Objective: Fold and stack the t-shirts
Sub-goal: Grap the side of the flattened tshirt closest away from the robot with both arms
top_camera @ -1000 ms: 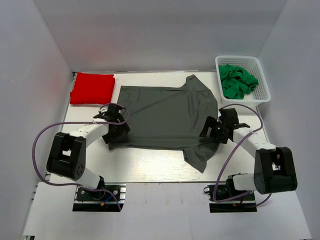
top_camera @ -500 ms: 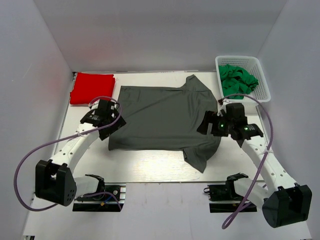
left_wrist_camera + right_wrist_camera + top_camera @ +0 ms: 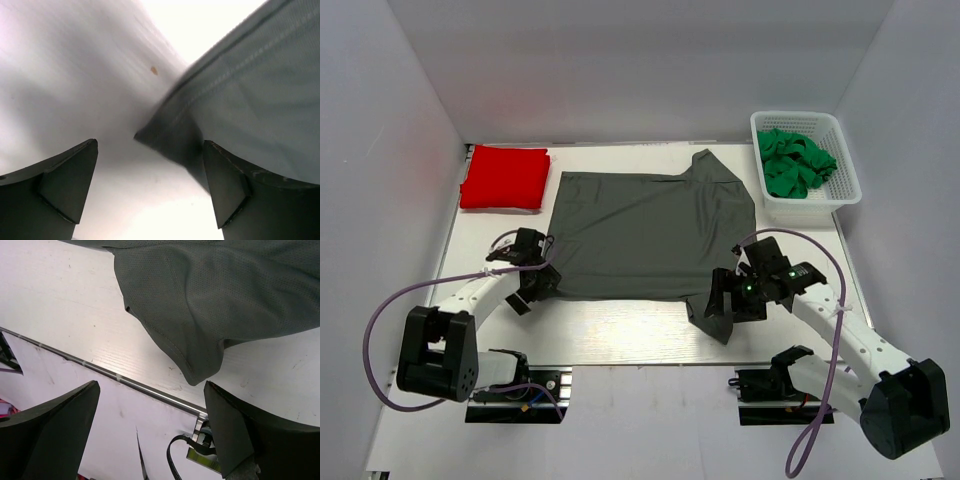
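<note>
**Top view:** The grey t-shirt (image 3: 655, 230) lay spread flat mid-bench. The folded red t-shirt (image 3: 505, 178) sat at the far left corner and a basket (image 3: 848, 190) at the far right. Bare bench (image 3: 620, 330) ran along the near edge. The left tool (image 3: 533, 285) was at the shirt's near left corner and the right tool (image 3: 722, 303) over the near right sleeve.

**Left wrist:** The tool gaped wide and held nothing. The blurred hem corner lay between its fingers.

**Right wrist:** The tool gaped wide and was empty above the sleeve tip. The bench edge was visible beneath.

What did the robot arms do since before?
Both arms pulled back: the left gripper to the near-left corner of the grey t-shirt, the right gripper over its near sleeve. Jaws open, nothing grabbed. The grey t-shirt, red t-shirt and basket stayed put.
</note>
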{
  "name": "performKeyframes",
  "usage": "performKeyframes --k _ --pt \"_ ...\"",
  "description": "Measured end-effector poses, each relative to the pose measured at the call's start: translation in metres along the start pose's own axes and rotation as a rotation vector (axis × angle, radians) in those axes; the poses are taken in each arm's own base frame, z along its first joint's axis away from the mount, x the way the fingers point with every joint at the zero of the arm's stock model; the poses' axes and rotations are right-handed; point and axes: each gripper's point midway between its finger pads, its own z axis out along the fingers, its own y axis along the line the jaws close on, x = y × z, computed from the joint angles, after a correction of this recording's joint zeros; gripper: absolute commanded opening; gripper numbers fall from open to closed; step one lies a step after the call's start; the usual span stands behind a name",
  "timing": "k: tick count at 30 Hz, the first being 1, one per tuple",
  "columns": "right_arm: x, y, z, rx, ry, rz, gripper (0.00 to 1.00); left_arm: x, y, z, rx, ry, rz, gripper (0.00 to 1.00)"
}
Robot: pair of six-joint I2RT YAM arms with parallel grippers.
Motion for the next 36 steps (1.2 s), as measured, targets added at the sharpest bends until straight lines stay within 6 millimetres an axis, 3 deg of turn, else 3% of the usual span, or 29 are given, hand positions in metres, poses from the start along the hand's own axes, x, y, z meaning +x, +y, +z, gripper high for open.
performKeyframes --k 4,7,8,11,16,25,30,33,34,35,36 --pt "0.001 0.001 0.001 0.004 0.002 0.013 0.9 0.0 0.003 0.009 -0.007 -0.002 -0.026 0.68" --pt "0.004 0.001 0.002 0.01 0.01 0.023 0.9 -0.003 0.0 0.011 0.009 -0.01 -0.039 0.35" --pt "0.005 0.0 0.003 0.015 0.013 0.028 0.9 -0.003 -0.001 0.011 0.014 -0.011 -0.043 0.18" --pt "0.011 -0.003 0.003 0.041 0.036 0.036 0.9 -0.002 -0.005 0.012 0.042 -0.012 -0.049 0.0" --pt "0.028 -0.009 0.009 0.096 0.095 0.061 0.9 0.0 -0.009 0.011 0.087 -0.007 -0.055 0.0" --pt "0.049 -0.033 0.032 0.234 0.146 0.167 0.73 0.005 -0.017 0.009 0.127 0.022 -0.056 0.0" --pt "0.051 -0.033 0.043 0.237 0.156 0.194 0.65 0.007 -0.017 0.008 0.129 0.032 -0.055 0.0" --pt "0.049 -0.03 0.046 0.233 0.148 0.204 0.5 0.009 -0.014 0.007 0.123 0.039 -0.053 0.0" --pt "0.046 -0.03 0.048 0.234 0.136 0.204 0.32 0.01 -0.013 0.007 0.12 0.041 -0.052 0.0" --pt "0.044 -0.031 0.049 0.239 0.123 0.202 0.0 0.011 -0.012 0.007 0.117 0.043 -0.049 0.0" --pt "0.041 -0.032 0.05 0.241 0.11 0.2 0.0 0.012 -0.01 0.006 0.111 0.046 -0.047 0.0"
